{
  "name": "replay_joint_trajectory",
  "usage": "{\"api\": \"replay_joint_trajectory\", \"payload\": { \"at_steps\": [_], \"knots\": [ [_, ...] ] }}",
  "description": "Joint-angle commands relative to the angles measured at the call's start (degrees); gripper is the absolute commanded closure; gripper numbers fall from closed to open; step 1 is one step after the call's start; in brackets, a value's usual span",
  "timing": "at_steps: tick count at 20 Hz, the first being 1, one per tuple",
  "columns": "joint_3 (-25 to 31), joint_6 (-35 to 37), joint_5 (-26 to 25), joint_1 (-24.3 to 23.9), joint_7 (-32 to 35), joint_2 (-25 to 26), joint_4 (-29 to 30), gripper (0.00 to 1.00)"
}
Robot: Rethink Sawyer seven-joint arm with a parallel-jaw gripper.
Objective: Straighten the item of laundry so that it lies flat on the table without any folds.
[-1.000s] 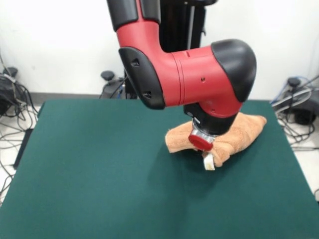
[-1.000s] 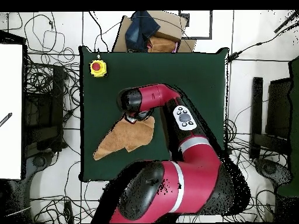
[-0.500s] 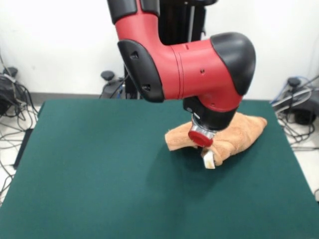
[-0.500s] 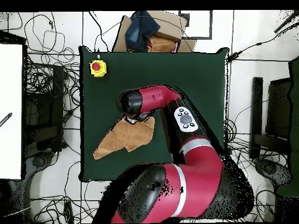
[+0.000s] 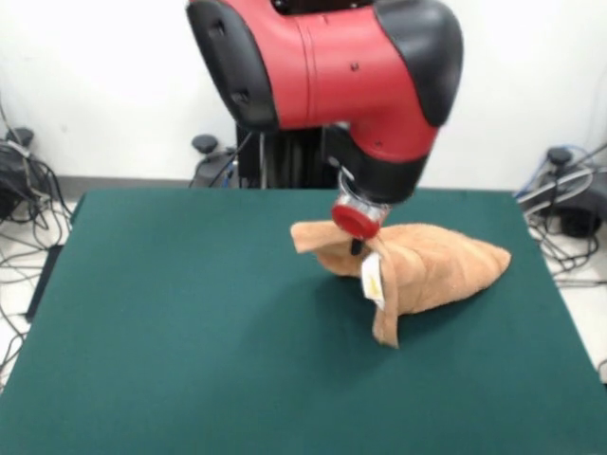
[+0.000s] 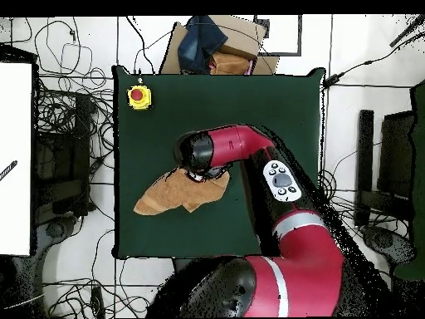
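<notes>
Arm (image 5: pixel 322 66) comes in from top centre of front view, wrist bent down, claw (image 5: pixel 357 248) clamped on a pinched-up bit of the towel (image 5: pixel 427 270), w/ white tag (image 5: pixel 373 279) hanging just below. Towel sits right of centre on the counter (image 5: pixel 171 322), bunched & part raised, long axis roughly left-right, tapering to a point at frame right. Overhead: yellow box w/ red button (image 6: pixel 139 96) near counter's upper-left corner.
</notes>
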Motion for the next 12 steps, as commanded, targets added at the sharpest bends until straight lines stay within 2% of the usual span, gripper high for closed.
{"api": "replay_joint_trajectory", "payload": {
  "at_steps": [1, 9, 12],
  "knots": [
    [-1.8, -3.2, -5.1, -1.9, -1.6, -6.4, 8.3, 1.0],
    [-1.5, -3.3, -5.8, -2.7, -0.8, -10.4, 13.1, 1.0],
    [-1.9, -4.1, -6.7, -2.1, 0.8, -9.7, 12.4, 1.0]
  ]
}}
